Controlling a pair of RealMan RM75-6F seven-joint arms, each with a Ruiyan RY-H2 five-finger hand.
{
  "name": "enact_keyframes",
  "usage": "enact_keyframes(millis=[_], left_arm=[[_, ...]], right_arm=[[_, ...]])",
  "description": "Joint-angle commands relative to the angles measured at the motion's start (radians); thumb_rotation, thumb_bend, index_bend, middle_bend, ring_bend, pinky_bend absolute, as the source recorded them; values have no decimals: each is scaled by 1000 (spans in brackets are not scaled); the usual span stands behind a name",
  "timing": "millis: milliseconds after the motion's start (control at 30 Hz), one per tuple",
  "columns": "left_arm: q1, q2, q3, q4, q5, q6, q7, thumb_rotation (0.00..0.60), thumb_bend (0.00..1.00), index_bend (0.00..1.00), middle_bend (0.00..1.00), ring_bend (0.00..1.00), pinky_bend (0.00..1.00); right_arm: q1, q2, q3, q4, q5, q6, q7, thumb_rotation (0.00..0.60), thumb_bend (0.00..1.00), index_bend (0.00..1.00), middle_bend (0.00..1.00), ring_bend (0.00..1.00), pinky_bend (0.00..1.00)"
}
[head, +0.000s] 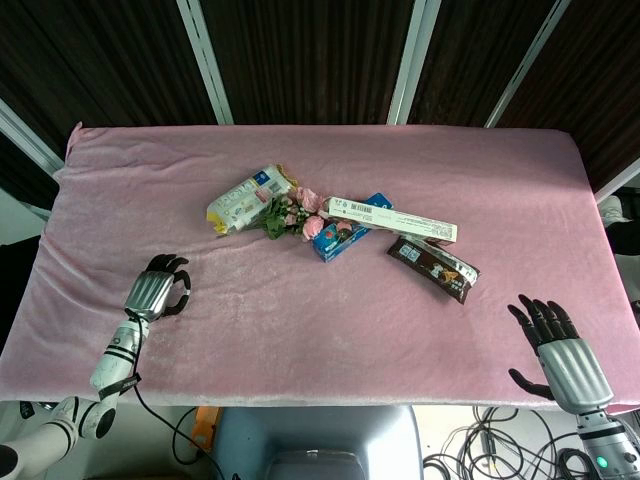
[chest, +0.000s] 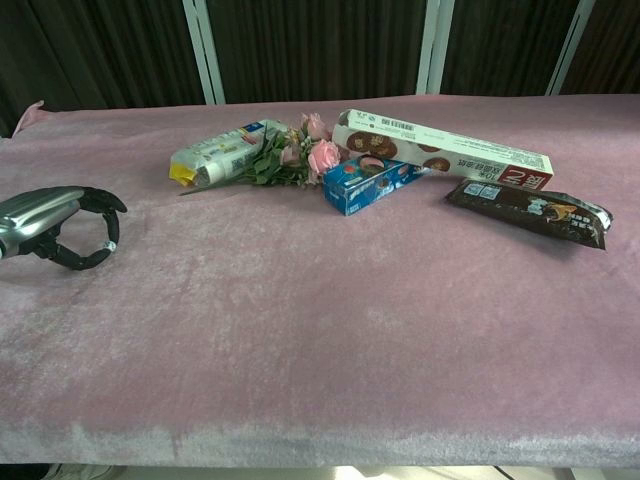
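- The left hand (head: 157, 293) is seen low over the near left part of the bench (head: 500, 170), which is covered by a pink cloth.
- Its fingers are curled in to meet the thumb like a ring, and a small white cube is held at their tips.
- The right hand (head: 555, 345) is seen at the near right edge of the bench, in the head view only. Its fingers are spread wide and nothing is held.
- The snack packet (head: 248, 198), white with a yellow end, is the other thing found nearest to the left hand, but the two are well apart.
- The dark chocolate bar pack (head: 433, 266) is the thing found nearest to the right hand, and it is also well apart from it.
- A bunch of pink roses (head: 300, 212) is laid against the snack packet, with the leaves touching it.
- A blue biscuit box (head: 348, 230) is placed just beside the roses, and a long white biscuit box (head: 392, 219) is laid across its far end.
- The things are packed close together in the middle, so care is likely needed: one thing should be touched at its free end, so that the others are not pushed.
- The curled fingers would need to be spread before anything else can be held well.
- The roses are soft and could be crushed, so a light touch is best there.
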Motion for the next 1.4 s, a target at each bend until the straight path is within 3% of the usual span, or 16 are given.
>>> enact_keyframes(millis=[33,300,400,433,500,767,933,1067,1167,1400], left_arm=[[21,75,-12,-151,26,95,19,600,398,628,203,106,117],[52,209,-5,-503,-1,134,274,600,399,574,191,78,120],[54,210,-5,-538,-29,121,314,600,398,326,169,65,120],[55,210,-6,-544,-39,116,317,600,396,149,150,52,119],[58,211,-7,-553,-48,114,313,600,394,3,129,36,119],[106,280,40,-633,19,195,343,600,393,0,110,25,119],[243,416,147,-717,111,366,372,600,395,0,54,5,100],[366,486,229,-751,136,474,317,600,392,0,0,0,75],[396,511,245,-765,147,495,344,600,391,0,0,0,73],[412,505,218,-745,169,519,328,600,392,0,0,0,71]], right_arm=[[5,-4,-1,0,-1,-10,-5,600,335,0,0,0,0],[0,-7,-3,-7,-17,5,-12,600,335,0,0,0,0],[-1,-6,-5,-9,-20,6,-11,600,335,0,0,0,0],[-1,-5,-5,-9,-21,6,-10,600,335,0,0,0,0],[0,-5,-4,-8,-19,3,-7,600,335,0,0,0,0],[5,-7,-3,-9,-11,-11,-16,600,335,0,0,0,0],[3,-11,-3,-9,-1,-18,-29,600,335,0,0,0,0],[8,-25,2,-10,20,-39,-64,600,335,0,0,0,0],[12,-38,3,-15,30,-53,-91,600,335,0,0,0,0],[13,-55,1,-13,31,-60,-121,600,335,0,0,0,0]])
